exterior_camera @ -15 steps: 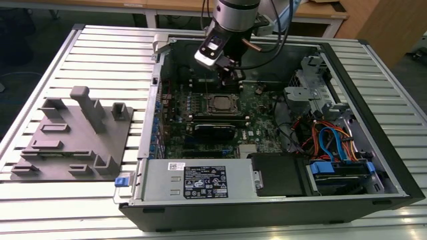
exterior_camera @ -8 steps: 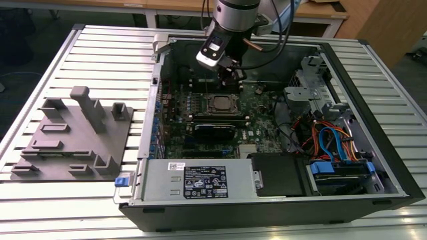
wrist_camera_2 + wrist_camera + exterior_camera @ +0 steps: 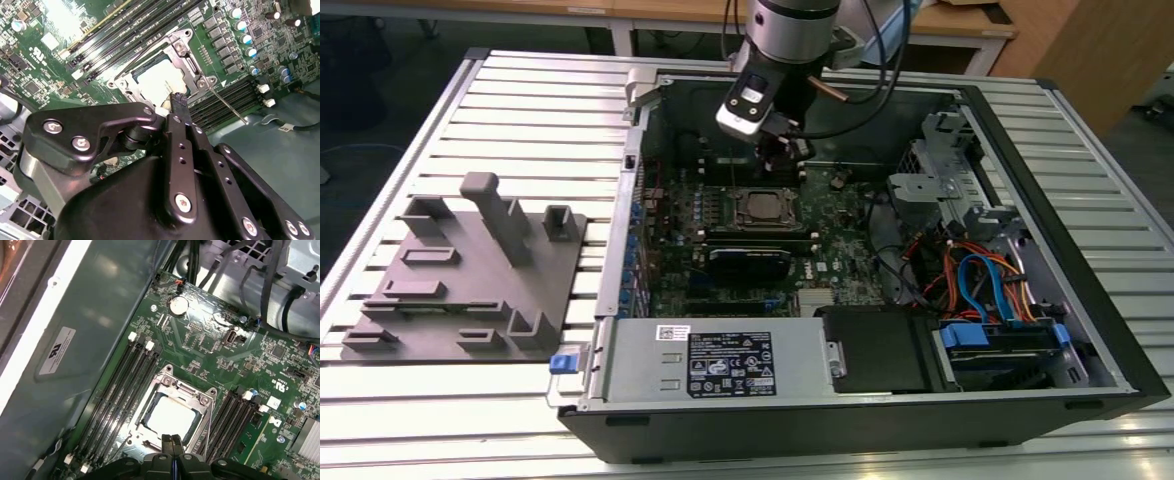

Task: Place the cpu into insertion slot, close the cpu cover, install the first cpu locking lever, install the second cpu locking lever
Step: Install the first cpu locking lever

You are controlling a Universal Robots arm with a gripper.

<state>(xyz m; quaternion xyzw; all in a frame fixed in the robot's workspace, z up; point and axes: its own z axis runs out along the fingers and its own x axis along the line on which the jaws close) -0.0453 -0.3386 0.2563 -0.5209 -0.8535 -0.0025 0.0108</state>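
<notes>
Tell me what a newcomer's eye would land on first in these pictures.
The open computer case on the slatted table, its green motherboard laid bare, dominates the exterior view. In both wrist views the bright silver cpu sits framed by the cpu cover. The black hand, fingers together, is poised at its edge.

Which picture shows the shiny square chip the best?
The first wrist view: the cpu lies almost whole inside the cpu cover, just beyond the gripper. In the second wrist view the gripper hides one corner. In the exterior view it is a far-off square on the green board.
</notes>
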